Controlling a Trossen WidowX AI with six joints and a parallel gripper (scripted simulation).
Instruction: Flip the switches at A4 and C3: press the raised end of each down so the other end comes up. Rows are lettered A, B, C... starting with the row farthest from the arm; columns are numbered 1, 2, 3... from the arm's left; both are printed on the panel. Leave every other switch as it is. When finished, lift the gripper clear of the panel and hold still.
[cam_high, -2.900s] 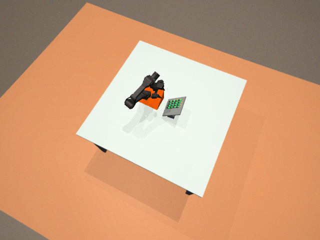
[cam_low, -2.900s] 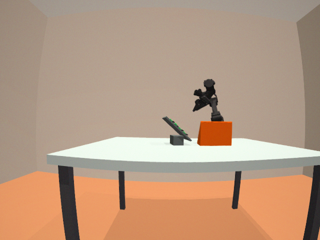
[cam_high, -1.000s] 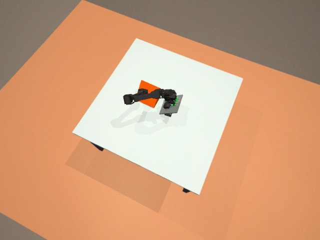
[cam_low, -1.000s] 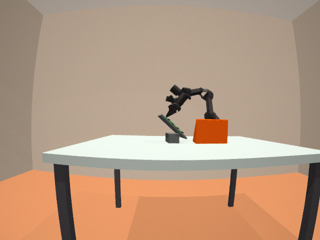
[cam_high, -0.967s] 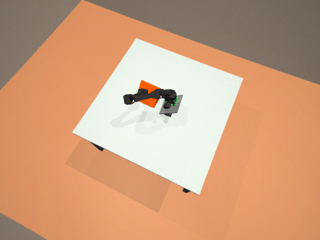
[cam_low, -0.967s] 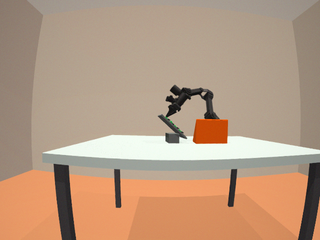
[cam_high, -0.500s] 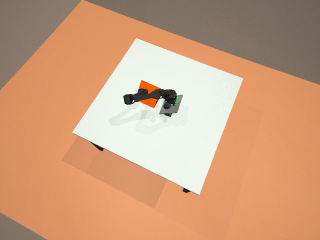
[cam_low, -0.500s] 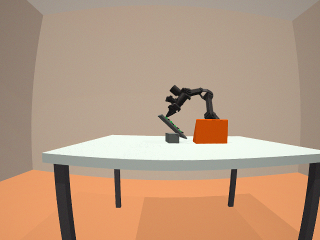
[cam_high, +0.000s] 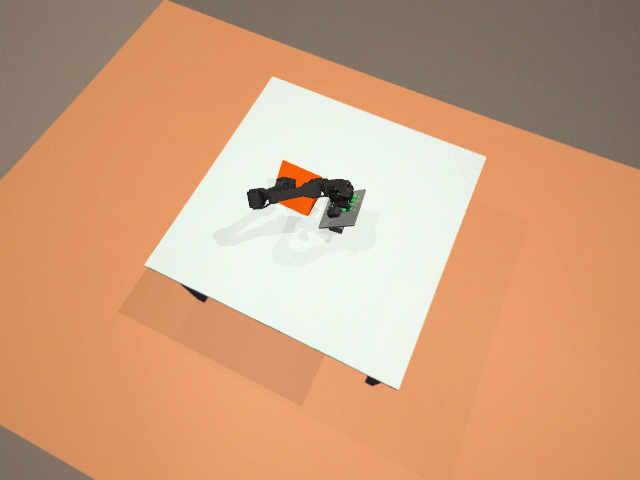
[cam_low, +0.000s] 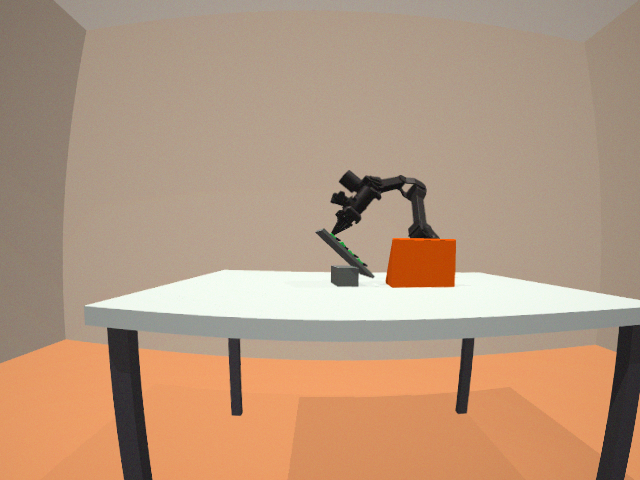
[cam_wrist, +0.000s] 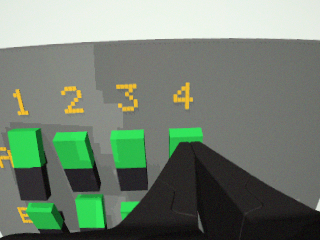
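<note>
Directly beneath the closed, empty end effector (cam_wrist: 192, 148), switch A4 (cam_wrist: 184, 138) on the tilted panel (cam_wrist: 254, 94) is receiving its press, first of two; switch C3, lying nearer beneath the fingers, is awaiting next.

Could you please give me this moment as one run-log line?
gripper: shut, empty | tip: at A4 switch on tilted panel | C3: hidden
</note>
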